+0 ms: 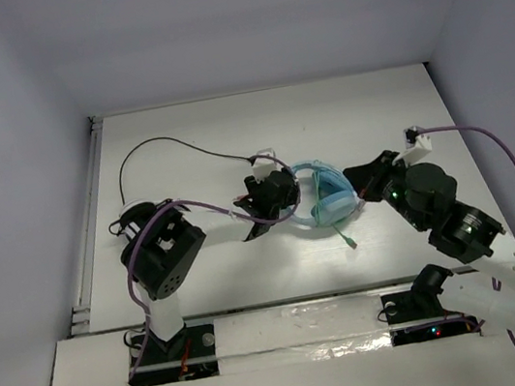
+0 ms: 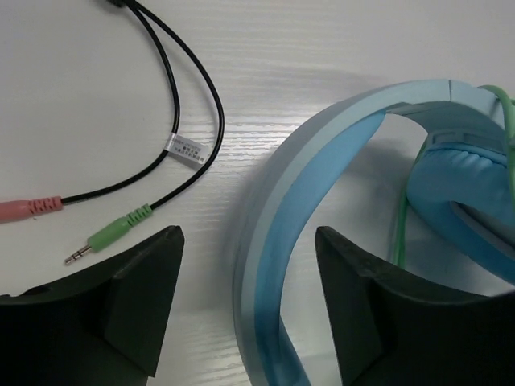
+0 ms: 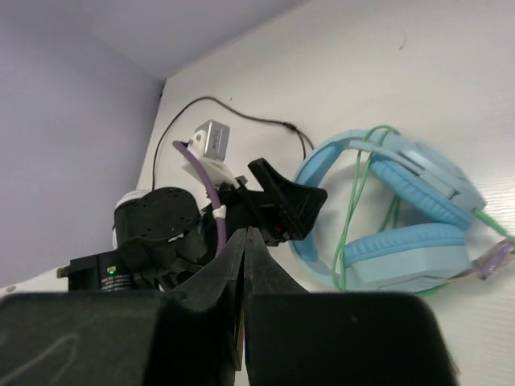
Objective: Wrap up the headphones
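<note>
Headphones (image 1: 325,200): light blue, flat mid-table, between both arms
Left gripper (image 2: 245,310): you have it released, jaws straddling the headband (image 2: 278,225)
Right gripper (image 3: 244,277): clenched on nothing, near the ear cups
Cable (image 2: 181,100): black, trailing far left, plugs beside the band
Advice: centre the band before closing, and keep the plugs outside
Writing: white tag (image 2: 187,149) on cable, unreadable

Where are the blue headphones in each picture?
Top external: blue headphones at table centre, between the two arms.
Left wrist: their headband fills the right half, between the left claw fingers.
Right wrist: right of centre.
Shared landmark: the thin green cable.
</note>
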